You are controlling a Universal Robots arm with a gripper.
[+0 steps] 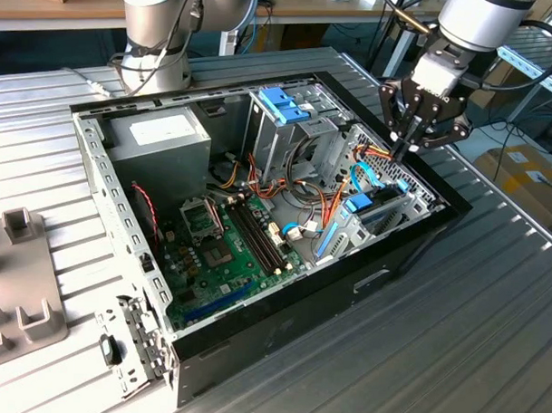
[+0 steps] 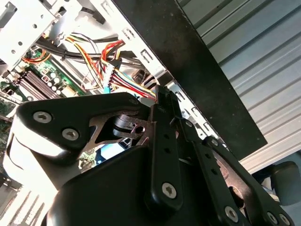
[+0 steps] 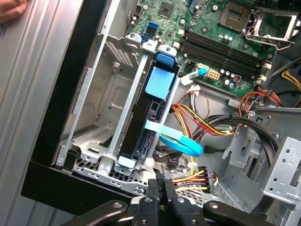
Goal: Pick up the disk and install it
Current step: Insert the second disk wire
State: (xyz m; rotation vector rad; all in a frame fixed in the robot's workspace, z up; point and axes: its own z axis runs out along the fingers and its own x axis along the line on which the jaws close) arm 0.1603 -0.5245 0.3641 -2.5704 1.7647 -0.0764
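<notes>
Disk (image 3: 149,113) sits on edge in the metal bay (image 3: 101,117) at the front corner of the open computer case (image 1: 410,256), blue label and carrier tab showing, on the ribbed table (image 1: 490,314). End effector (image 1: 403,149) hangs clenched on a power cable connector just above that bay, beside the coloured wires (image 3: 195,179).

One open computer case (image 1: 280,347), one disk (image 3: 149,115), one claw (image 1: 403,149)
</notes>
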